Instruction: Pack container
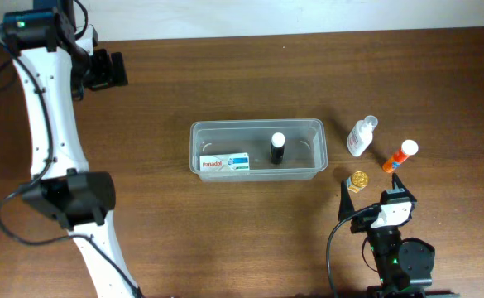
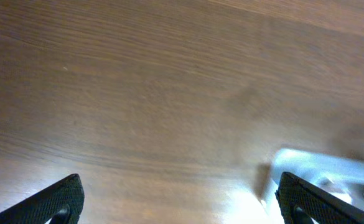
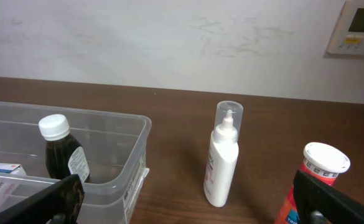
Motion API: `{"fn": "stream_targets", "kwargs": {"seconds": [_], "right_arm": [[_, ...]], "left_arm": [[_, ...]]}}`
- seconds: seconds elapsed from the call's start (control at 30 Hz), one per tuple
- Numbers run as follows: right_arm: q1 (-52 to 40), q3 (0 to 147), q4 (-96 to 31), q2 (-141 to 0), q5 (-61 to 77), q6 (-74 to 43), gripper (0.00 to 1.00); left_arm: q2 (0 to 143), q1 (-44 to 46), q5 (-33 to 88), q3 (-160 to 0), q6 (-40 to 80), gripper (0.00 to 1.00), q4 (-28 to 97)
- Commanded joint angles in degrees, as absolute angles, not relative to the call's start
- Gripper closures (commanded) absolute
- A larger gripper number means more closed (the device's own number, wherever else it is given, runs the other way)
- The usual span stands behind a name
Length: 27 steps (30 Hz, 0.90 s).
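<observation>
Jaws on both arms stand spread wide with nothing between them. The right gripper (image 1: 375, 192) sits at the near edge of the wooden table (image 1: 159, 248), and its own camera shows the two dark fingers (image 3: 63, 194) far apart at the bottom corners. Ahead of that open gap and off to one side lies the container (image 1: 258, 129), a clear rectangular tub with rounded corners, resting flat on the wood. Inside it a dark bottle with a white cap (image 1: 277, 147) stands upright, and a Panadol box (image 1: 225, 163) lies flat at the end farther from the right gripper.

Straight out beyond the right jaws a white spray bottle (image 3: 222, 165) stands upright under its clear cap, apart from the tub. Beside it, toward the other finger, is an orange tube with a white cap (image 3: 319, 171); it stands upright on the table. A small gold-lidded jar (image 1: 358, 180) rests just off one fingertip of the right gripper; I cannot tell whether it touches.

The left gripper (image 1: 109, 70) hangs over the far corner, well away from the tub. Its camera shows mostly bare wood between the parted fingers (image 2: 60, 200), with a blurred pale shape (image 2: 318, 169) near one fingertip that I cannot identify.
</observation>
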State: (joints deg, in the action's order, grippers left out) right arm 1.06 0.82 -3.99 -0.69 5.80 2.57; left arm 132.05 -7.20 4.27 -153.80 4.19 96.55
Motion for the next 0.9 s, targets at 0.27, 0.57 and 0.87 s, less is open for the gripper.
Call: {"fn": "stream_targets", "kwargs": {"seconds": [0.27,0.57,0.87], "right_arm": [[1.5,0.3,-4.0,-0.2,5.3,2.5,0.02],[1.5,0.3,-4.0,-0.2,5.3,2.5,0.01],[1.5,0.3,-4.0,-0.2,5.3,2.5,0.02]], "left_arm": [[95.3,-7.0,-0.9,-123.1,4.5,0.01,93.1],[61.1,-7.0,-0.9,-80.9,5.7,0.01,66.0],[38.5,-7.0,-4.1,-46.1,4.2,0.00,41.5]]}}
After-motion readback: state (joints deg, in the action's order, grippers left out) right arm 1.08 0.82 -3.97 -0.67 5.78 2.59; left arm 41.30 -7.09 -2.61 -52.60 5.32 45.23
